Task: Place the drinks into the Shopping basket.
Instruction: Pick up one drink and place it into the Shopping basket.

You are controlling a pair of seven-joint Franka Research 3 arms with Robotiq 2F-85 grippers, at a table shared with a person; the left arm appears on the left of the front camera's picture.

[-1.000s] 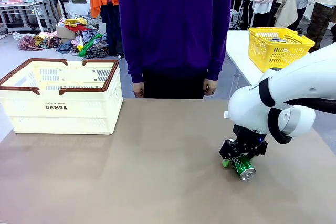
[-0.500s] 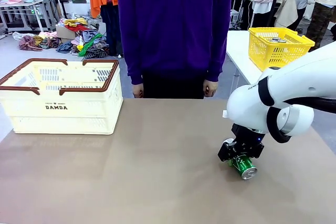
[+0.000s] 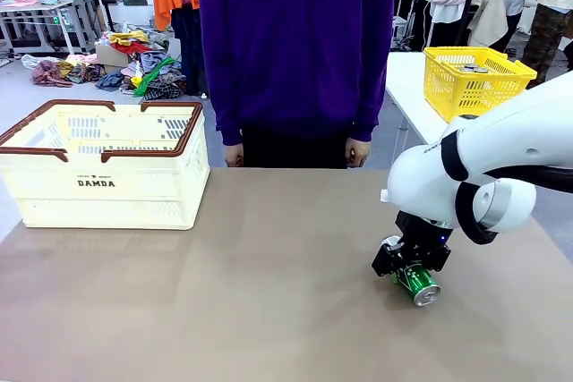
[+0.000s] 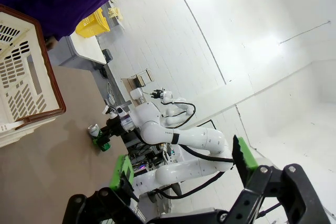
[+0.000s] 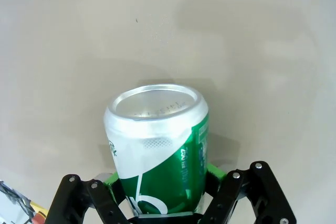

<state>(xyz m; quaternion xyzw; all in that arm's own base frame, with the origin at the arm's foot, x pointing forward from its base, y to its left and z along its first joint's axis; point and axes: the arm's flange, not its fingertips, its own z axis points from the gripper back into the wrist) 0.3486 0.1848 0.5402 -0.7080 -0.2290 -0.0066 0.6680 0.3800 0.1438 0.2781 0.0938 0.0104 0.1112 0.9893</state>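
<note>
the right gripper [image 3: 407, 266] is clamping down on 1 green can [image 3: 417, 284], its jaws pressing the can's sides near the end that is tucked under the wrist. the can is lying on its side on the brown table [image 3: 224, 292], toward the robot's right and near the front edge, well apart from the shopping basket [image 3: 98, 190]. its long axis is running level with the tabletop, from far-left to near-right in the front view, and the silver end is facing the near-right corner. in the right wrist view the can [image 5: 157, 145] is pointing straight away from the gripper [image 5: 160, 182], silver end up the picture, white lettering running along its green side.

the shopping basket is sitting at the far left of the table, handles folded down on its rim. a person in a purple top [image 3: 295, 42] is standing at the far edge, arms hanging.

the left gripper [image 4: 181, 166] is hanging wide open with nothing between its green pads, and from there the basket [image 4: 21, 93] and the can [image 4: 94, 131] are showing far off.
</note>
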